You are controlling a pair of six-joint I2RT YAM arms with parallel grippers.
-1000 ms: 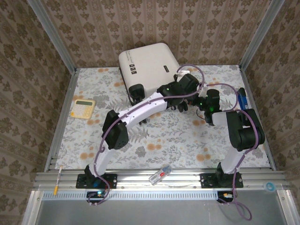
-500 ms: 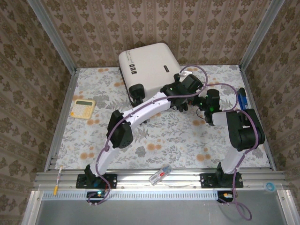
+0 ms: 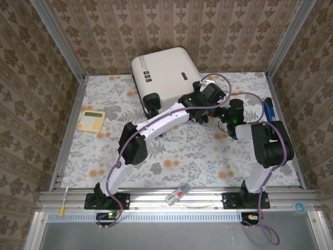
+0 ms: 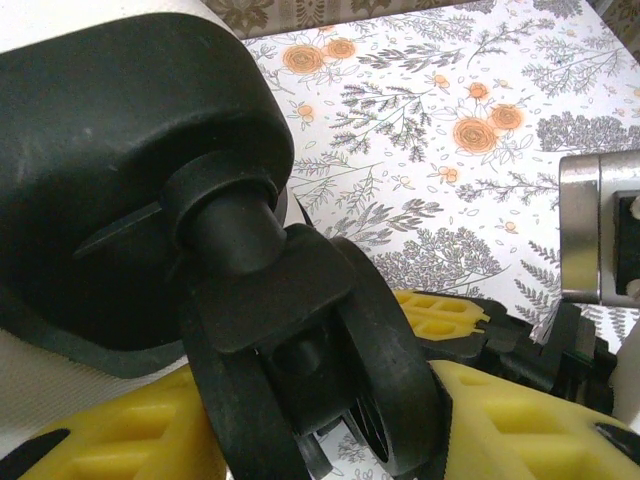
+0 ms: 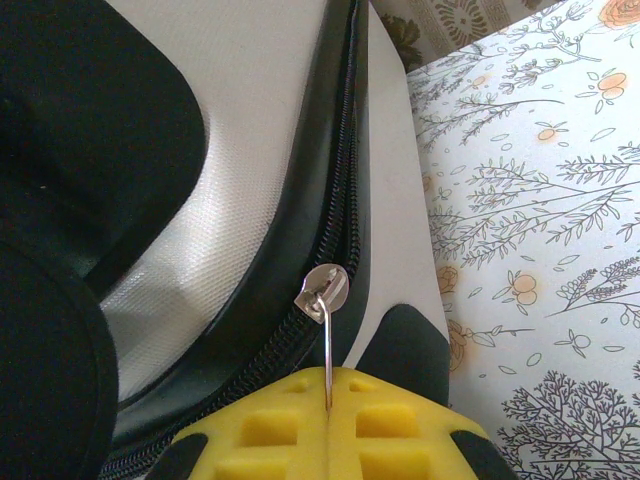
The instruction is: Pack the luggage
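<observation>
The white luggage (image 3: 165,72) lies closed at the back of the table, its zip (image 5: 300,250) running along the black seam. My left gripper (image 4: 330,430) is at its near right corner. Its yellow pads (image 4: 520,420) press both sides of a black caster wheel (image 4: 380,370), so it is shut on that wheel. Just right of it, my right gripper (image 5: 328,410) is shut on the thin metal zipper pull (image 5: 326,340), which hangs from the silver slider (image 5: 322,290). From above, the left gripper (image 3: 204,100) and right gripper (image 3: 225,110) sit close together beside the case.
A yellow calculator (image 3: 92,120) lies at the left of the floral table. A blue object (image 3: 268,111) rests by the right rail. A small clear item (image 3: 178,193) and a pen (image 3: 64,199) lie on the near metal frame. Wallpapered walls close in three sides.
The left arm's elbow has swung a little to the right and its jaws have closed in onto the caster wheel. The right arm has stayed still on the zipper pull.
</observation>
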